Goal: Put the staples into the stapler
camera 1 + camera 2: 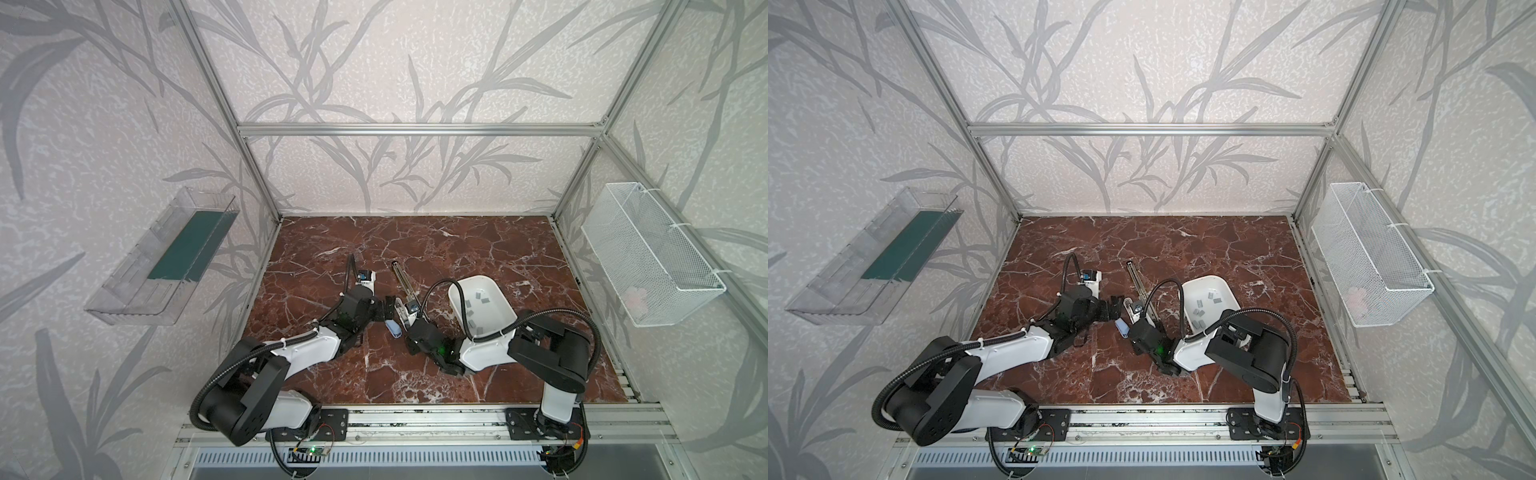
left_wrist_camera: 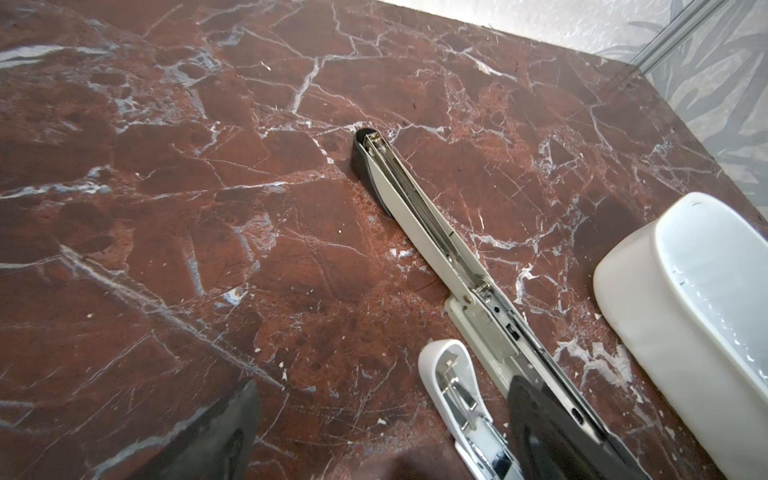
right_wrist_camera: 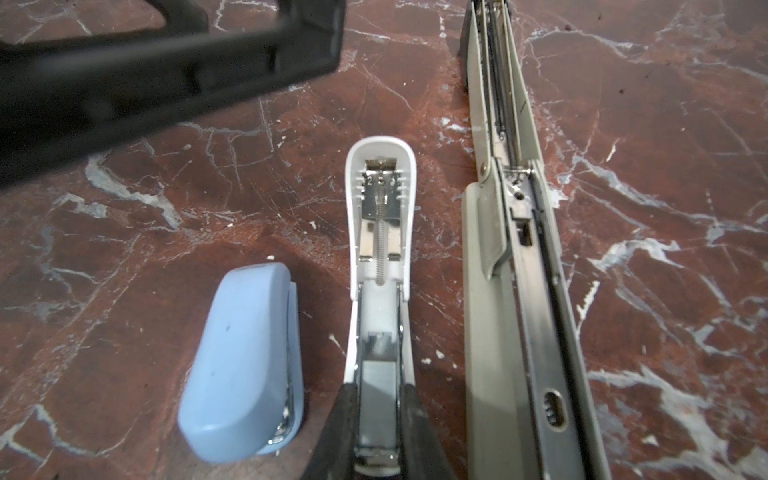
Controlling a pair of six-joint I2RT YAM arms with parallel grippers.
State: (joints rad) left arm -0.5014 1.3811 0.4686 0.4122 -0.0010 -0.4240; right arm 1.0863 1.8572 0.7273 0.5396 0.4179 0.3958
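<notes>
One staple strip (image 3: 376, 374) sits in opened white stapler (image 3: 380, 232), R gripper (image 3: 378, 399) pinching its tray; L gripper (image 1: 390, 307) agape just left of it; spare staples (image 1: 478, 296) in white bowl (image 1: 498, 316) to stapler's right.

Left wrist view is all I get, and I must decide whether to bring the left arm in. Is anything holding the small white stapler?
Observer: Yes. The right end effector is clamped on the white stapler, with a finger on each side of its open magazine.
Operator: Is anything loaded in it?
Observer: A ribbed grey strip lies in the channel. It looks like staples.
Operator: Are there spare staples anywhere?
Observer: Several loose staples lie inside the white tray.
</notes>
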